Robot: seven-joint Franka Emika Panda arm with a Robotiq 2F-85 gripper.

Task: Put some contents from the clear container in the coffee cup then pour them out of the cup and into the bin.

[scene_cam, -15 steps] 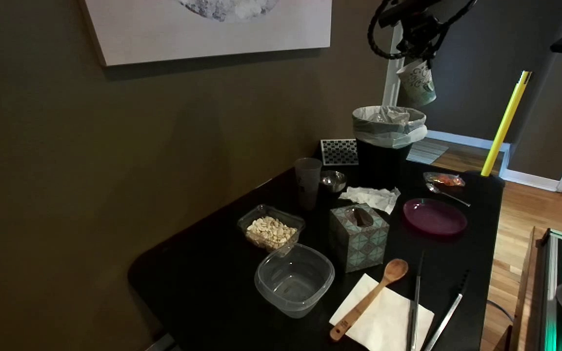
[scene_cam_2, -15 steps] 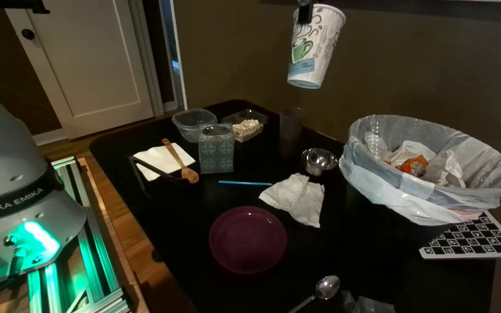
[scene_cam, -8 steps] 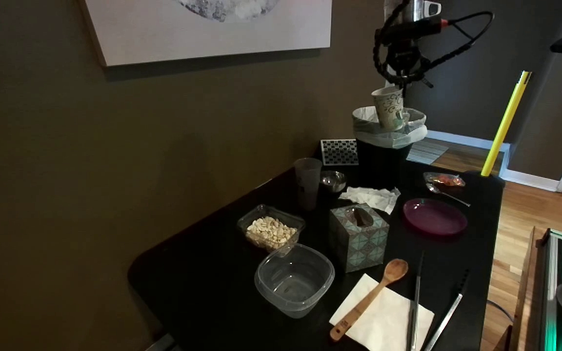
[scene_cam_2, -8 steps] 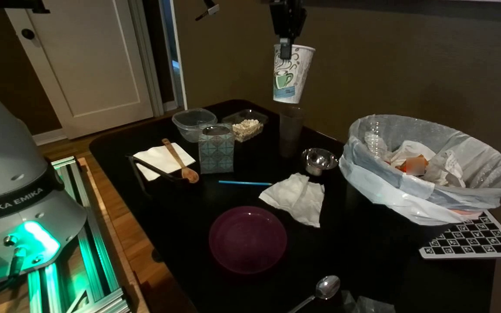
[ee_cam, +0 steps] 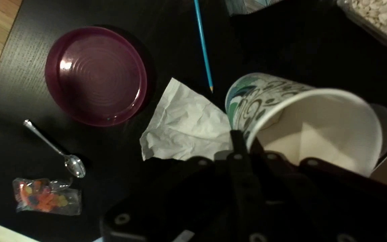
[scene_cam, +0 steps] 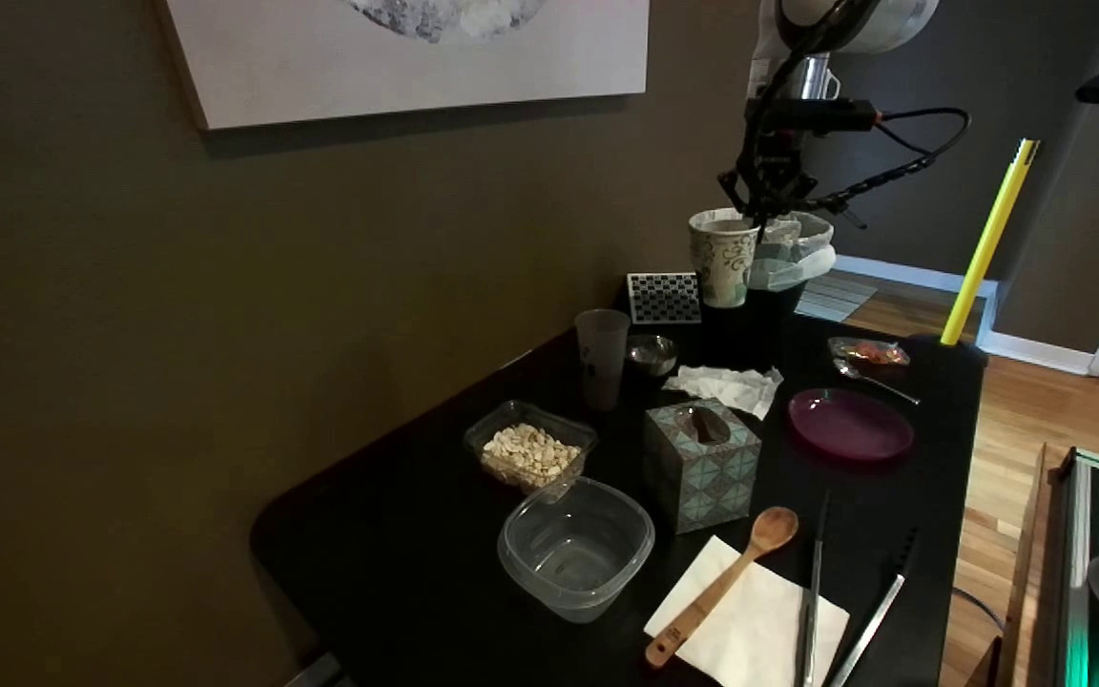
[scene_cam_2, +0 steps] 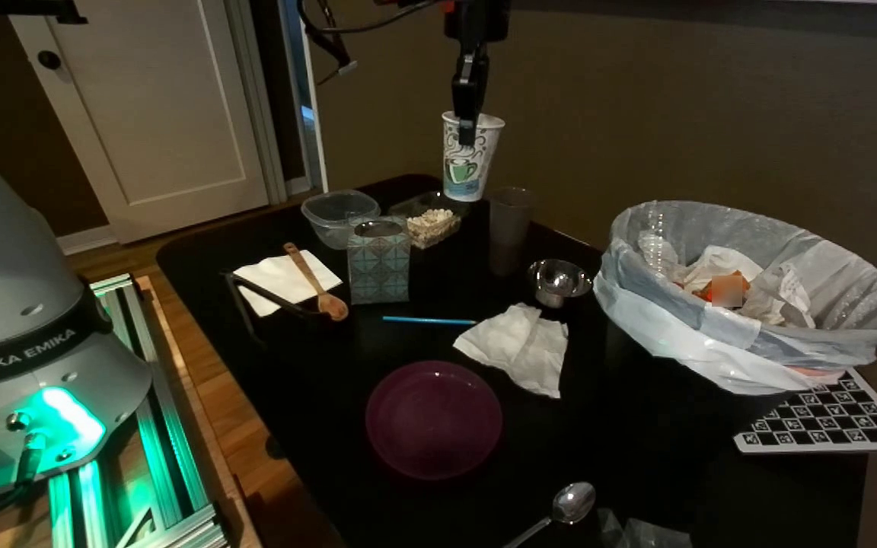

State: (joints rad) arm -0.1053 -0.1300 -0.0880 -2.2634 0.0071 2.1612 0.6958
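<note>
A black robot gripper (ee_cam: 247, 141) hangs above the black table (scene_cam: 397, 553), apart from the patterned teal-and-grey cardboard tissue box (scene_cam: 702, 472); its fingers (ee_cam: 237, 143) pinch the wall of a white paper coffee cup (scene_cam_2: 473, 162) printed with brown swirls and a green mug, one finger inside the rim and one outside; the coffee cup leans slightly, mouth up, and shows higher than the tissue box in both exterior views; pale beige flaky contents (scene_cam: 530, 453) lie in a small, square, see-through plastic container (scene_cam: 549, 421) near the tissue box; a larger clear plastic tub (scene_cam: 576, 558) stands just beside the tissue box; in an exterior view, a brown wooden spoon (scene_cam: 721, 592) lies across a white paper napkin (scene_cam: 761, 625) in front of the tissue box, while a crumpled white tissue (scene_cam: 733, 385) lies behind it and a round maroon plate (scene_cam: 850, 425) to its right; the round black bin (scene_cam: 774, 307), its pale grey-white plastic liner (scene_cam_2: 671, 331) folded over the rim, stands well apart from the tissue box and holds crumpled paper (scene_cam_2: 720, 262).
</note>
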